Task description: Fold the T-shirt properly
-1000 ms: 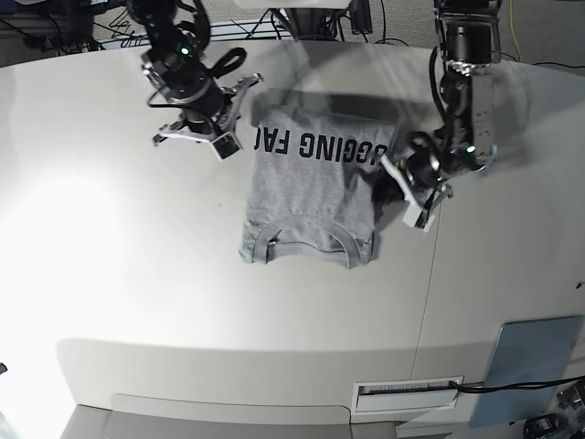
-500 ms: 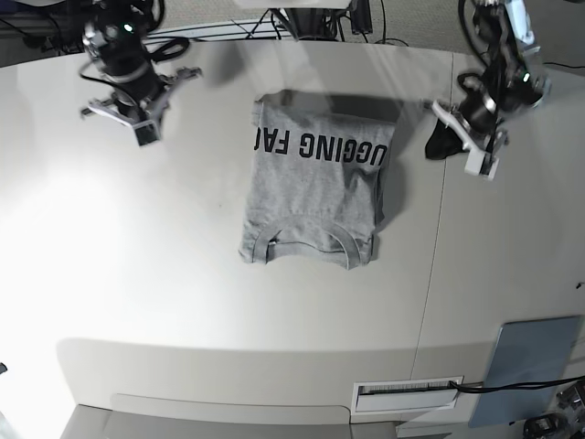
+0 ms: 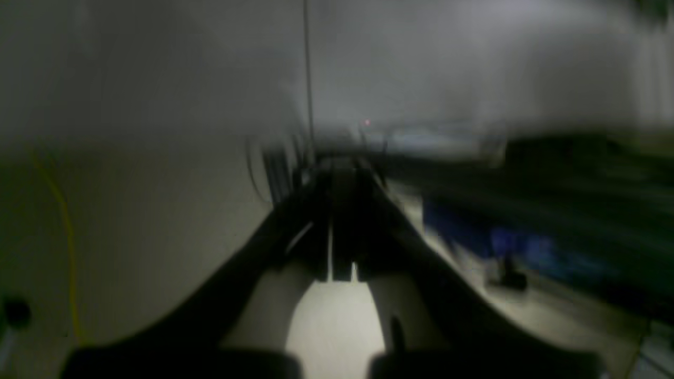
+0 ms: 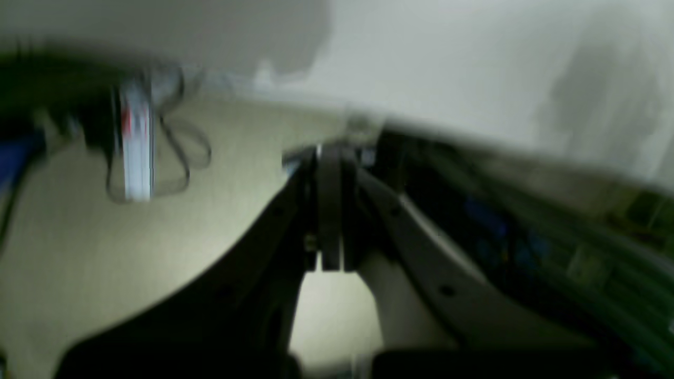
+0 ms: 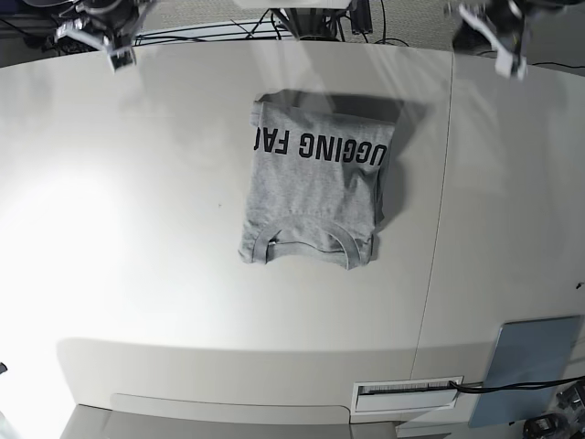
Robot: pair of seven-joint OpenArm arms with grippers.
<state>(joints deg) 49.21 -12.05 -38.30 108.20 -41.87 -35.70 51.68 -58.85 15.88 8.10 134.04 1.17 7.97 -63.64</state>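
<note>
The T-shirt (image 5: 315, 187) lies folded into a rectangle at the middle of the white table (image 5: 137, 238). Its grey collar faces the near edge and its black lettering runs along the far part. Neither gripper touches it. My left gripper (image 5: 501, 37) is at the far right corner of the base view, raised and well away from the cloth. My right gripper (image 5: 102, 35) is at the far left corner. Both wrist views are blurred. In them the left gripper (image 3: 337, 173) and the right gripper (image 4: 329, 158) have their fingers pressed together with nothing between them.
A blue-grey flat panel (image 5: 530, 366) lies at the near right corner, with a white labelled strip (image 5: 407, 391) beside it. A seam (image 5: 439, 238) runs across the table right of the shirt. Cables (image 5: 219, 27) lie beyond the far edge.
Both arms have pulled up and outward from the shirt's far corners to the top corners of the base view. The shirt has stayed where it was.
</note>
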